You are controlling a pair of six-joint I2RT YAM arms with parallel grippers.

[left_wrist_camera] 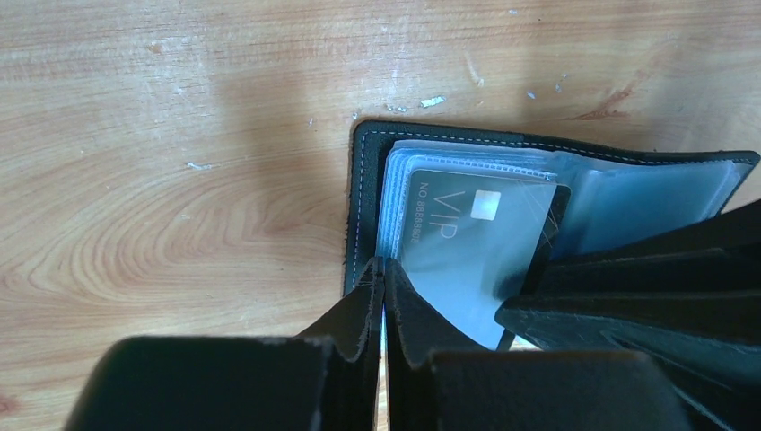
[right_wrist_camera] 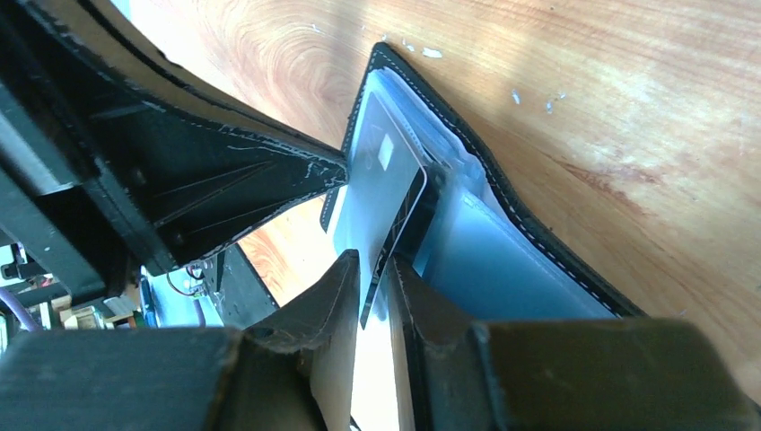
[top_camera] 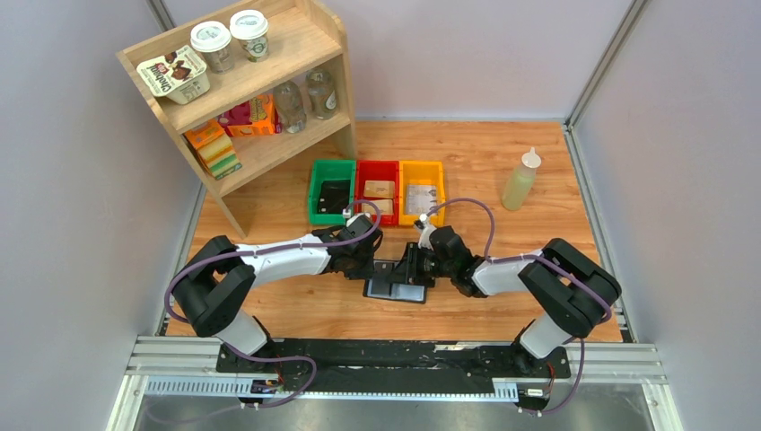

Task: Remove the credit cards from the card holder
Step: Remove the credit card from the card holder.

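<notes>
The card holder (top_camera: pixel 395 290) lies open on the table between my two grippers, black leather rim (left_wrist_camera: pixel 368 162) and clear grey-blue sleeves showing. A dark credit card (left_wrist_camera: pixel 476 233) marked VIP sticks partly out of a sleeve. My left gripper (left_wrist_camera: pixel 384 269) is shut on the card holder's near edge at the sleeves; from above it is at the wallet's left (top_camera: pixel 379 262). My right gripper (right_wrist_camera: pixel 377 269) is open narrowly around the card's edge (right_wrist_camera: pixel 402 224), at the wallet's right (top_camera: pixel 411 267). The left fingers (right_wrist_camera: pixel 224 180) show in the right wrist view.
Green (top_camera: pixel 316 193), red (top_camera: pixel 362 190) and yellow (top_camera: pixel 441 184) bins stand just behind the wallet; the green one holds a dark card (top_camera: pixel 334 193), the red one tan packets (top_camera: pixel 380 189). A squeeze bottle (top_camera: pixel 522 180) stands at the back right. A wooden shelf (top_camera: pixel 242 90) fills the back left.
</notes>
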